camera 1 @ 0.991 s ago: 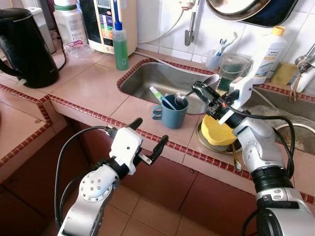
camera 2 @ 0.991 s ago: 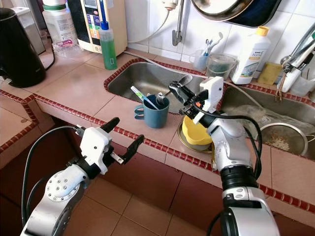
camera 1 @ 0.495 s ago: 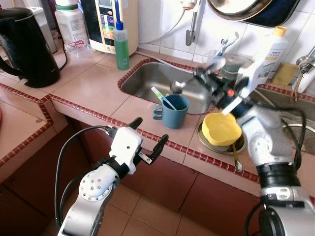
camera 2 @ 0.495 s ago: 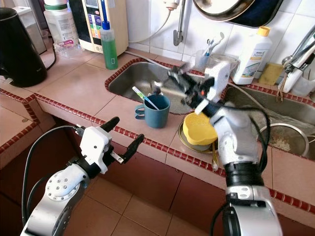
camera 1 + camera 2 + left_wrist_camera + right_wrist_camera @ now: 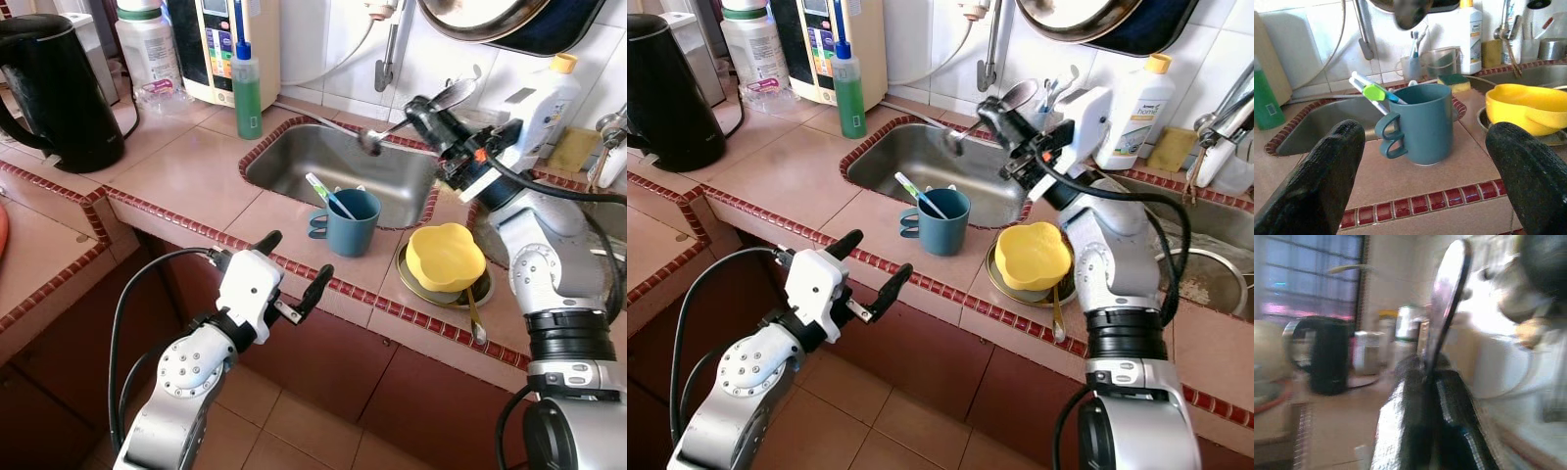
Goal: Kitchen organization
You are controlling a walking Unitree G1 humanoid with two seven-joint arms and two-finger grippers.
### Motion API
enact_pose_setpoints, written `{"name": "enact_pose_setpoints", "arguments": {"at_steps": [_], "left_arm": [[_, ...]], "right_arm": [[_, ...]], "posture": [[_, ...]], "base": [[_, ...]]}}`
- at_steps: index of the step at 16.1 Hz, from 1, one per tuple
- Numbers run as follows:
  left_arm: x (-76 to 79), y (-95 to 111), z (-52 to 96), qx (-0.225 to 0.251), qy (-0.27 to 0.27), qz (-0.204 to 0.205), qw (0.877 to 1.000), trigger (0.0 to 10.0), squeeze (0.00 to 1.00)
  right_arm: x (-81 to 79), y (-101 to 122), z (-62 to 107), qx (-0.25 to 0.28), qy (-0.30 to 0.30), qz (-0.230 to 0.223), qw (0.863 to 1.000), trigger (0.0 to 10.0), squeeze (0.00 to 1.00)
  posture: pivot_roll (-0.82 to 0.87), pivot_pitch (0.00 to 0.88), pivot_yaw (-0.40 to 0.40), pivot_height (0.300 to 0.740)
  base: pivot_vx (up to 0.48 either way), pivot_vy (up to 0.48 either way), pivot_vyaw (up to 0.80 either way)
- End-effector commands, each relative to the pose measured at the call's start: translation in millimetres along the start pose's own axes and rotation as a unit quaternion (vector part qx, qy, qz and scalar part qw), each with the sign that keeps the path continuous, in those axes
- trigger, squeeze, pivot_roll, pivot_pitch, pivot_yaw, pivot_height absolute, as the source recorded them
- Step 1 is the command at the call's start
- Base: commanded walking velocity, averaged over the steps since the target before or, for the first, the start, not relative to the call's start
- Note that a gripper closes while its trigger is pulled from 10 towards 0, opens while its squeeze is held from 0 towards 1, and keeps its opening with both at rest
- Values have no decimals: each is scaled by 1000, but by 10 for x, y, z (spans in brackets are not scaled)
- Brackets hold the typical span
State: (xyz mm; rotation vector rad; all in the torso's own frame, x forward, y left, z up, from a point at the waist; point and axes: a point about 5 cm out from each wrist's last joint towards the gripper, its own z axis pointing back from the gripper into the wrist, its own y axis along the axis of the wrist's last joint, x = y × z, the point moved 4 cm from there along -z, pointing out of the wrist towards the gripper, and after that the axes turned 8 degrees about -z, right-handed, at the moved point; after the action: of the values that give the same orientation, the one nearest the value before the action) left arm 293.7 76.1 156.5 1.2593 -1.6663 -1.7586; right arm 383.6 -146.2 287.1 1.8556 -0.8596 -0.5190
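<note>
A: Landmark for this entry is the blue mug (image 5: 350, 221), standing on the desk (image 5: 186, 176) at the front lip of the sink (image 5: 338, 166). Where is the spoon?

B: The spoon (image 5: 411, 116) is in the right hand (image 5: 436, 116), raised above the sink, beyond the mug and off to its right. The fingers are pinched on the handle; the right wrist view shows the metal clamped between them. The bowl end points back toward the mug's side, over the basin.

A: Why hold it so high?

B: My reading: it is in transit and kept clear of the mug rim and of the yellow bowl (image 5: 446, 257). That bowl sits on a plate (image 5: 423, 287) just right of the mug. I cannot tell the destination. The cutlery cup (image 5: 1046, 116) against the wall tiles is one candidate.

A: The mug's contents?

B: A toothbrush (image 5: 326, 194) with a green head leans out toward the left. A second utensil (image 5: 470, 311) lies across the plate's near edge.

A: Left hand?

B: The left hand (image 5: 294, 276) hangs in front of the desk edge, below and nearer than the mug, fingers spread wide and holding nothing. The left wrist view frames the mug between them, so it looks parked and aimed there.
</note>
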Motion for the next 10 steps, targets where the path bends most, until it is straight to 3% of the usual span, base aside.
{"name": "enact_pose_setpoints", "arguments": {"at_steps": [1, 2, 5, 7, 10], "left_arm": [[-64, 10, -21, 4, 13, -6, 1000, 10000, 0], [-151, 4, -32, 4, 30, -4, 1000, 10000, 0], [-344, 1, -37, 3, 63, 4, 998, 10000, 0], [-566, 17, -24, 5, 93, 22, 995, 10000, 0], [-756, 25, 1, 5, 113, 40, 993, 10000, 0]], "right_arm": [[125, 171, -16, 23, -36, 30, 999, 10000, 0], [271, 236, 21, 36, -94, 52, 994, 10000, 0], [374, 271, 91, 47, -143, 64, 986, 10000, 0], [413, 231, 175, 47, -175, 67, 981, 10000, 0], [363, 81, 264, 38, -192, 62, 979, 10000, 0]], "posture": [[-33, 6, -36, 740], [-36, 0, -34, 740], [-41, 0, -29, 740], [-43, 0, -26, 740], [-43, 0, -20, 740]], "base": [[0, 0, 0], [0, 0, 0], [0, 0, 0], [0, 0, 0], [0, 0, 0]]}}
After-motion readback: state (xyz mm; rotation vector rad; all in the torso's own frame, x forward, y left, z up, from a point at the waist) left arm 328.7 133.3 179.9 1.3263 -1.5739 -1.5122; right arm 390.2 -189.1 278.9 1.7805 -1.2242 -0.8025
